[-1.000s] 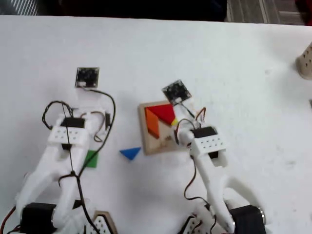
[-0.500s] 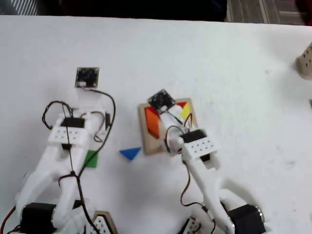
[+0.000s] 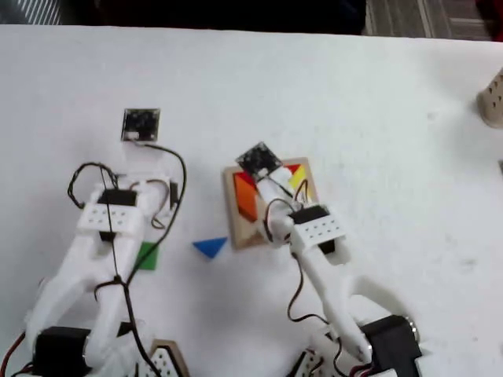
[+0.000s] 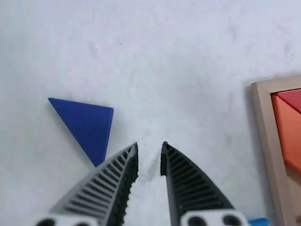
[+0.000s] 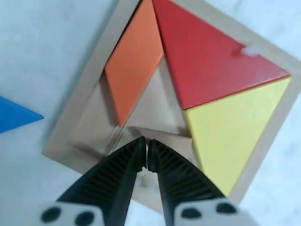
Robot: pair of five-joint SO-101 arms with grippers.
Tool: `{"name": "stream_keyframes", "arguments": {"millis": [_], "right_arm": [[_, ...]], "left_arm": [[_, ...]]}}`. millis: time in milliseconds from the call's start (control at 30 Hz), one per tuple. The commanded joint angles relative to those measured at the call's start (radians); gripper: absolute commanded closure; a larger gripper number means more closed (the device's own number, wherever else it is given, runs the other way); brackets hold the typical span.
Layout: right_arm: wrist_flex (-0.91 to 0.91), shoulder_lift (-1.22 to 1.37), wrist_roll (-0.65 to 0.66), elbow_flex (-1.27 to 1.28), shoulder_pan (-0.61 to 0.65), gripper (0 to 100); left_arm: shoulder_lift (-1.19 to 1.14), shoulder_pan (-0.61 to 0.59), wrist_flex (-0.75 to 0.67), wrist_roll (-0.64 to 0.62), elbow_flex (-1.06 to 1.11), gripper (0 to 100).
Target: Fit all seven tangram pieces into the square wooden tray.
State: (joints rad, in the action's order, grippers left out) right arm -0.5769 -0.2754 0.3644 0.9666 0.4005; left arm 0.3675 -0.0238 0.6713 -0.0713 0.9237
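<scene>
White desk [image 3: 354, 94] carries the square wooden tray [image 5: 91, 75]; inside it lie 3 pieces, edge to edge: red triangle [image 5: 211, 61], yellow triangle [image 5: 230, 127], orange parallelogram [image 5: 134, 61]; the blue triangle [image 4: 87, 122] lies on the desk beside the tray; a green piece [image 3: 146, 255] sits partly under the left arm; right gripper [image 5: 146, 148] closed, empty, over the tray's bare floor; left gripper [image 4: 149, 150] slightly open, empty, just beside the blue triangle.

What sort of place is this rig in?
Probably a robotics lab bench: left arm and right arm at a white table, with a wooden tray and blue triangle as test puzzle.
</scene>
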Motion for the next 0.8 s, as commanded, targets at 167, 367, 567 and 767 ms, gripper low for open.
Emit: {"name": "stream_keyframes", "arguments": {"millis": [167,367,567,767], "right_arm": [[0.053,0.111,0.021,-0.143,-0.012,98.1],[0.033,0.122,0.023,-0.17,-0.015,98.1],[-0.093,-0.039,0.018,-0.138,-0.073,98.1],[-0.031,-0.252,0.068,0.078,-0.097,98.1]], "left_arm": [[0.038,0.008,-0.017,-0.006,-0.005,91],[0.038,0.005,-0.017,-0.006,-0.005,91],[0.038,0.008,-0.02,-0.006,-0.005,91],[0.038,0.012,-0.02,-0.006,-0.005,91]]}}
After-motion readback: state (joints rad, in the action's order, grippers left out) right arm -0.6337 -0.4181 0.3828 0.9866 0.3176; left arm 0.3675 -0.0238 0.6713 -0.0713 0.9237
